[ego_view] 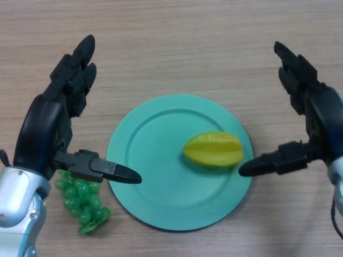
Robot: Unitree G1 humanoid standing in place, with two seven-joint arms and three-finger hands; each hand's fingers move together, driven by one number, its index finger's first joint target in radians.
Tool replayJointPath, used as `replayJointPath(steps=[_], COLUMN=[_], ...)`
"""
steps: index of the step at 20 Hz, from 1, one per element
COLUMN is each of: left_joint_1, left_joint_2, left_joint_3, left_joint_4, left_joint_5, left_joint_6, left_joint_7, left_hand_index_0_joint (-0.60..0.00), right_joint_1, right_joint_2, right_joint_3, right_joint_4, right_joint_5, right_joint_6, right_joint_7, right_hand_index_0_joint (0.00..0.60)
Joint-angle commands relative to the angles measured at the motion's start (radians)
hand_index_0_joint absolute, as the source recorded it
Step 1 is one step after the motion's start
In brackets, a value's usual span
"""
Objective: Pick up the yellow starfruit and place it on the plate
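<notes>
We are seeing the yellow starfruit [213, 150] resting on the plate [144, 160], just left of our released right hand [305, 128]; we are advising a clean retreat, without nudging it.

The yellow starfruit [213, 149], ridged and oval, lies on its side on the right part of the round teal plate [155, 176], near its rim.
</notes>
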Motion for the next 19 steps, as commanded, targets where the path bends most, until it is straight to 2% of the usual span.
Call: replayJointPath(steps=[1, 5, 9, 12, 15, 19], left_joint_1=[-0.031, -0.029, -0.047, -0.04, -0.022, -0.03], left_joint_2=[0.025, 0.029, 0.037, 0.031, 0.018, 0.018], left_joint_3=[0.085, 0.093, 0.084, 0.085, 0.084, 0.074], left_joint_4=[-0.08, -0.073, -0.101, -0.13, -0.162, -0.178], left_joint_5=[-0.049, -0.047, -0.018, -0.013, -0.07, -0.083], left_joint_6=[-0.066, -0.076, -0.043, -0.024, -0.04, -0.006], left_joint_7=[0.004, -0.005, -0.033, -0.021, 0.001, 0.004], left_hand_index_0_joint=[0.0, 0.0, 0.0, 0.0, 0.0, 0.0], right_joint_1=[-0.005, 0.023, 0.048, 0.054, 0.061, 0.064], right_joint_2=[-0.02, -0.027, -0.029, -0.033, -0.038, -0.042], right_joint_3=[-0.042, -0.055, -0.068, -0.069, -0.083, -0.098], right_joint_4=[-0.158, -0.232, -0.229, -0.251, -0.278, -0.273], right_joint_5=[0.089, 0.074, 0.095, 0.104, 0.119, 0.118], right_joint_6=[-0.048, -0.018, -0.06, -0.042, -0.019, -0.027], right_joint_7=[-0.008, -0.027, 0.0, 0.01, 0.038, 0.041], right_hand_index_0_joint=[0.0, 0.0, 0.0, 0.0, 0.0, 0.0])
